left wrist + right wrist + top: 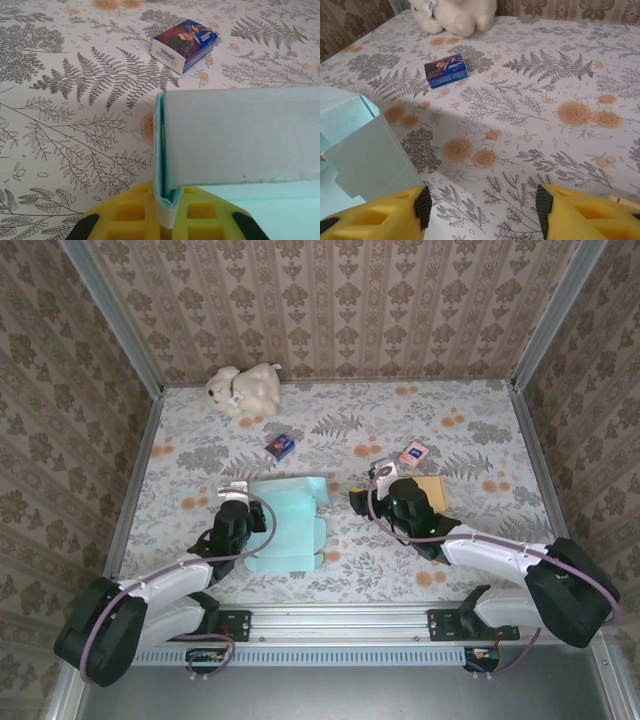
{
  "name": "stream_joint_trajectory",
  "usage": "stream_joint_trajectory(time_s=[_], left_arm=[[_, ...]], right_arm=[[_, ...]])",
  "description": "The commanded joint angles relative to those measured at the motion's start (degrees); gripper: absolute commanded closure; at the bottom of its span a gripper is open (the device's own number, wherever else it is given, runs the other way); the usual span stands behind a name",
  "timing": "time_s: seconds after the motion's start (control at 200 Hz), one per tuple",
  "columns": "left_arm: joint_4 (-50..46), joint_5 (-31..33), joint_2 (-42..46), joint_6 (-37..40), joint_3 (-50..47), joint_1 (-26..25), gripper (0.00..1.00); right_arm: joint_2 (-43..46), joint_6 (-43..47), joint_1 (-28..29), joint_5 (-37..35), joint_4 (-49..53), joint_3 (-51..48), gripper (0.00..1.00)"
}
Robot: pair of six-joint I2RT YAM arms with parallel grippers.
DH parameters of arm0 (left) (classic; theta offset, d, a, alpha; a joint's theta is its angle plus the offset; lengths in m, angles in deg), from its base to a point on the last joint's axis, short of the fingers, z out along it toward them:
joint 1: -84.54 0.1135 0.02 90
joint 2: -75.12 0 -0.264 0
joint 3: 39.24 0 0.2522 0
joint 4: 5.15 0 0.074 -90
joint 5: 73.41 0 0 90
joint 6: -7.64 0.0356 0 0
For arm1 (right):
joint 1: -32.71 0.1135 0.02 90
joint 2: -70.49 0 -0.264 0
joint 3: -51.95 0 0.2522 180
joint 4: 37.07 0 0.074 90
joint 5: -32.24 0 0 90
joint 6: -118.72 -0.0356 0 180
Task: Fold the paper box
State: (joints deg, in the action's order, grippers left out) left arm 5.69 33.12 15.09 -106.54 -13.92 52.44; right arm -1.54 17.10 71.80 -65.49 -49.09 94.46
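"Vinda" printed on white end, blue pack (183,44).

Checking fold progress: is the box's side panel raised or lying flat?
Raised: the left gripper is shut on the paper box panel, holding it up off the table.

Floral table (470,440), paper box (290,530), plush toy (245,388), blue pack (281,446), maybe pink pack (413,453)

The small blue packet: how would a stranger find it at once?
Start at the white plush toy at the far edge. Just nearer, between it and the pale green paper box, lies the packet. It is dark blue; the other small packet, further right, is pink.
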Motion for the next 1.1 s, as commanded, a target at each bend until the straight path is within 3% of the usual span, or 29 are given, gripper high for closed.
stream_joint_trajectory(time_s=[0.0,0.355,0.655,1.095], left_arm=[[-0.65,-1.98,-0.09,0.62,1.03,0.56,1.0],[-2.14,-3.48,0.18,0.27,1.72,0.55,1.0],[-1.6,-4.13,0.02,0.37,1.63,0.37,1.0],[0.54,-5.96,-2.72,0.63,1.51,-0.07,1.0]], right_arm=[[-1.31,3.96,-0.79,3.91,-3.59,-0.74,0.4],[-7.25,5.68,-1.21,19.63,-10.34,-0.36,0.43],[-15.63,6.35,0.1,21.87,-11.98,1.77,0.44],[-19.79,5.99,1.46,22.58,-12.05,6.68,0.47]])
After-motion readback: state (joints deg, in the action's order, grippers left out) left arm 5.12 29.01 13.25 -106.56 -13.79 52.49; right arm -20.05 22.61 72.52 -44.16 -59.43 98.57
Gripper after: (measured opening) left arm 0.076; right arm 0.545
